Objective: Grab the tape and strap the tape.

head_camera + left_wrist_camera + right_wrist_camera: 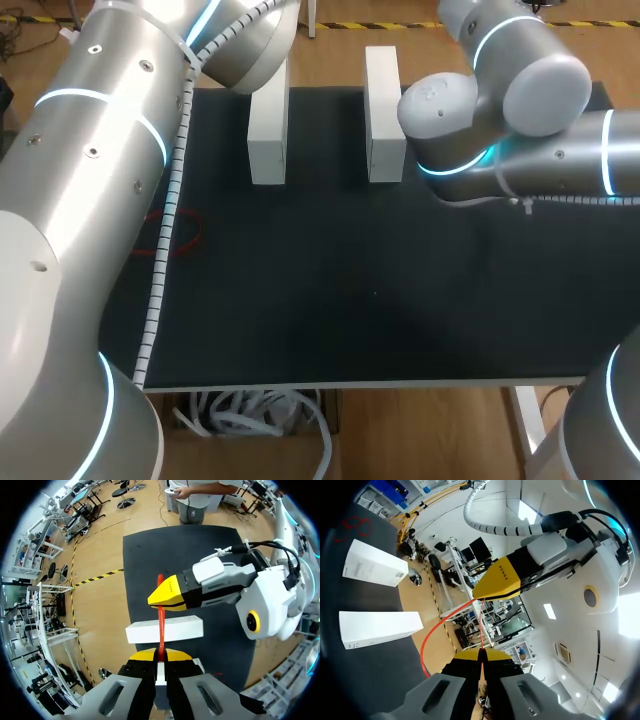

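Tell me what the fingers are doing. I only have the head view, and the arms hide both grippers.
Observer: In the left wrist view, the left gripper is shut on a red tape.
Operator: Check the right one.
Observer: The right gripper pinches the same tape, which forms a loop between the two grippers.
Operator: Say what lies under it.
Observer: A white box lies crosswise beneath the tape. I cannot tell whether the tape touches it.
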`<action>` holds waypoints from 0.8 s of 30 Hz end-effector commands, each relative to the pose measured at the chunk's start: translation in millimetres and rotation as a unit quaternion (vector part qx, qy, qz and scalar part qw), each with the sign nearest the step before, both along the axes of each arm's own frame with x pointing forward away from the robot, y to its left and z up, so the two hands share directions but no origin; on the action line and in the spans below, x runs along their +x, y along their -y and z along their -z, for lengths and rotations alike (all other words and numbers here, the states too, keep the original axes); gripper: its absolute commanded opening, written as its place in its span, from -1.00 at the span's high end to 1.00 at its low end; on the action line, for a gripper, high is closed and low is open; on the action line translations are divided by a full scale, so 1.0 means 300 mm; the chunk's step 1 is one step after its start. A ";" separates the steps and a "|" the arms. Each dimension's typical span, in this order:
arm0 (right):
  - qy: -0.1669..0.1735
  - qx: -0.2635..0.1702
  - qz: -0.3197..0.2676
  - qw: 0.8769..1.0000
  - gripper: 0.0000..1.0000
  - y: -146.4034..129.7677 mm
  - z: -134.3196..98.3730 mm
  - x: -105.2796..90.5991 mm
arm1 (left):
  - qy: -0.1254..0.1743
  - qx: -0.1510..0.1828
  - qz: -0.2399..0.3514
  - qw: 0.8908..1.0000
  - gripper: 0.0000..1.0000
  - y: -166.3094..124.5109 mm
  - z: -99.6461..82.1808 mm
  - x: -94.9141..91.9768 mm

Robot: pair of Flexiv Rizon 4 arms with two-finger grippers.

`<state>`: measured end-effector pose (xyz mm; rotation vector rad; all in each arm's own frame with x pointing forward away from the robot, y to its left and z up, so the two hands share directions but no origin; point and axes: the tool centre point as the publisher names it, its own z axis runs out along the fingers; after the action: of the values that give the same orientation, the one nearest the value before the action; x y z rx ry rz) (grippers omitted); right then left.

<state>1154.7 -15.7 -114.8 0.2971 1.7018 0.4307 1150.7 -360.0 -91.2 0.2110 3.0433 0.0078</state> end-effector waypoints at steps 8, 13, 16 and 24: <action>-0.002 -0.002 0.002 1.000 1.00 -0.008 -0.018 -0.005 | -0.194 0.031 -0.003 0.981 1.00 0.011 -0.011 0.020; 0.003 -0.006 0.005 1.000 1.00 0.011 -0.031 -0.005 | -0.194 0.031 -0.003 0.981 1.00 0.011 -0.011 0.020; 0.005 -0.009 0.006 1.000 1.00 0.020 -0.036 -0.006 | -0.194 0.031 -0.003 0.981 1.00 0.011 -0.011 0.020; 0.011 -0.018 0.005 1.000 1.00 0.029 -0.043 -0.002 | -0.194 0.031 -0.003 0.981 1.00 0.011 -0.011 0.020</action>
<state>1154.0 -23.4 -104.5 0.2771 1.6759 0.3956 1150.6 -360.2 -91.2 0.2113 3.0435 0.0078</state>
